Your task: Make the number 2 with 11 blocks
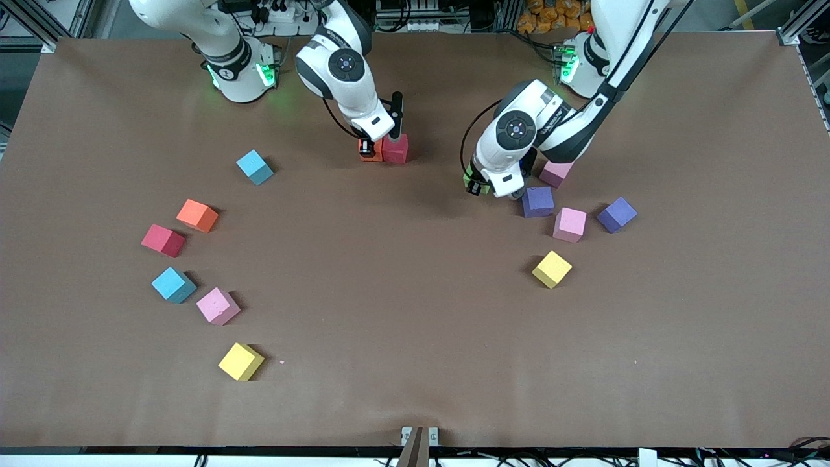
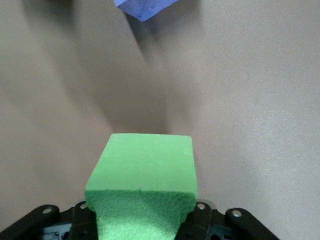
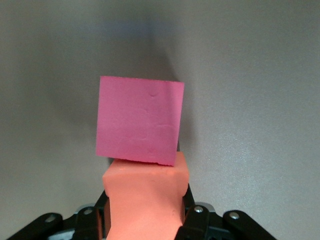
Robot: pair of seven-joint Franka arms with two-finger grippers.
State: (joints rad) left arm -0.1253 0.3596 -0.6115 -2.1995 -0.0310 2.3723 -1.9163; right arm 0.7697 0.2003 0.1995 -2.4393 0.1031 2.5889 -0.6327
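My right gripper (image 1: 368, 150) is shut on an orange block (image 3: 145, 197), held low at the table, toward the robots' bases and midway between the arms. That block presses against a red block (image 1: 395, 148) resting there, also seen as the red block (image 3: 139, 120) in the right wrist view. My left gripper (image 1: 476, 187) is shut on a green block (image 2: 142, 185), just above the table beside a purple block (image 1: 537, 201). The green block (image 1: 467, 176) barely shows under the hand. A number 2 is not in view.
Toward the left arm's end lie two pink blocks (image 1: 570, 224), a second purple one (image 1: 616, 215) and a yellow one (image 1: 552, 268). Toward the right arm's end lie two light blue (image 1: 255, 167), orange (image 1: 197, 215), red (image 1: 163, 240), pink (image 1: 218, 305) and yellow (image 1: 241, 361) blocks.
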